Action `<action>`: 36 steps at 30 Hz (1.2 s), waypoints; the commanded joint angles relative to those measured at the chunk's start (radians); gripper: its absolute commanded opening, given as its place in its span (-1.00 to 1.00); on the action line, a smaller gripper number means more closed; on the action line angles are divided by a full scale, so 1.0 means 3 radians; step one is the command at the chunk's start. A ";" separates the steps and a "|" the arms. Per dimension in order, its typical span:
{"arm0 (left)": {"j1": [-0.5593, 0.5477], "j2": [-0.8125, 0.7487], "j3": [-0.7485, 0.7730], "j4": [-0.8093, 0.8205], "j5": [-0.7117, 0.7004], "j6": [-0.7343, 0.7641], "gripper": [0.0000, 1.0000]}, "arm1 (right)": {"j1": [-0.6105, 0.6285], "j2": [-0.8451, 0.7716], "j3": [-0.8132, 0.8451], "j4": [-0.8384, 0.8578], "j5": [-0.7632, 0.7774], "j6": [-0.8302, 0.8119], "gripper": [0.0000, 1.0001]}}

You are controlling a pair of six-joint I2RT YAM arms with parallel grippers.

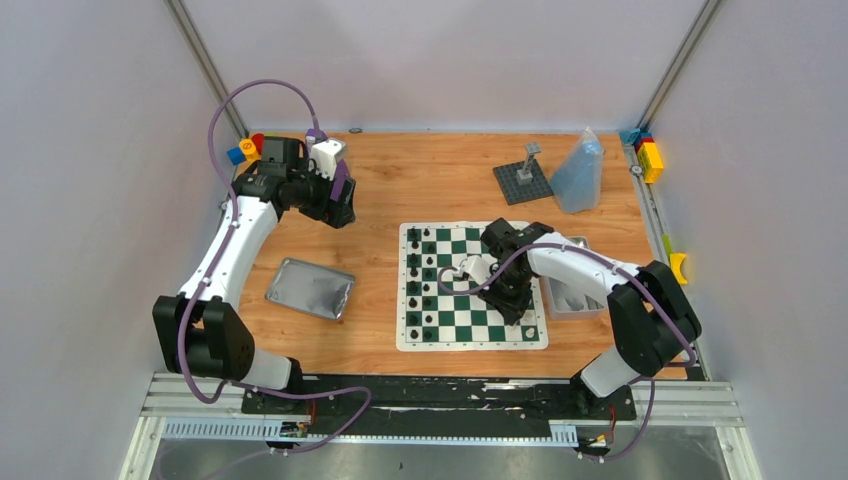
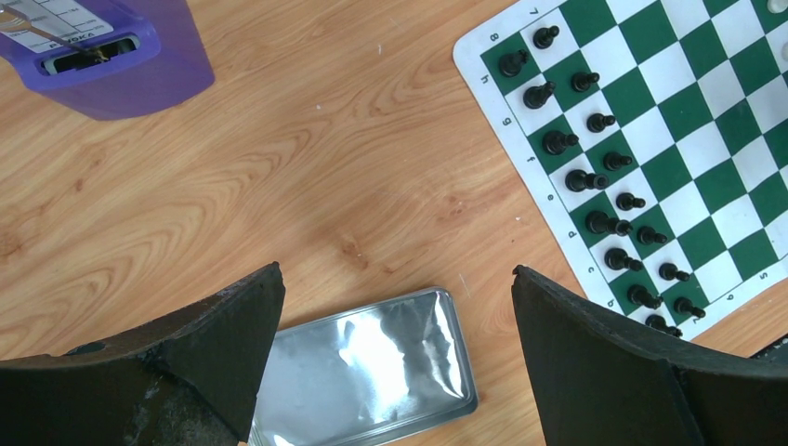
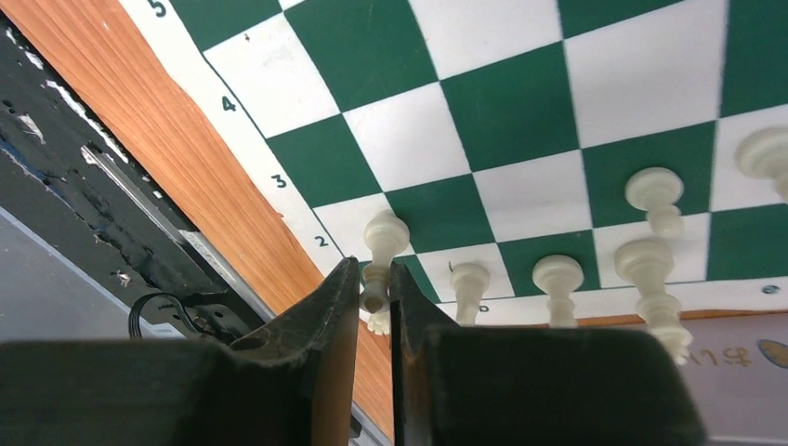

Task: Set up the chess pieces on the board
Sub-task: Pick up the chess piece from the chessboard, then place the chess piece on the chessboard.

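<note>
One white piece is being pinched by the right claw, lower centre of frame, at the board's edge squares. White-row placement is judged underway; next, it is being called to stand upright, clear of neighbours. Left claw is being held wide open, empty.

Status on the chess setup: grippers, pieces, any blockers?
Left gripper open above the table. Right gripper pinching a white piece at the edge of the board. Black pieces lined up. Nothing blocking.
</note>
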 commanded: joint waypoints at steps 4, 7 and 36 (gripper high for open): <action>0.0019 0.0013 0.0048 0.0065 0.0077 -0.0038 1.00 | -0.0202 -0.0104 0.0591 -0.0224 0.0082 -0.0079 -0.82; 0.0021 0.0013 0.0051 0.0063 0.0093 -0.0038 1.00 | -0.0338 -0.0033 0.0802 -0.0299 0.0160 -0.0151 -0.84; 0.0017 0.0064 0.0064 0.0063 0.0121 -0.0040 1.00 | -0.0960 0.0801 0.1331 -0.0124 0.0271 -0.0398 -0.82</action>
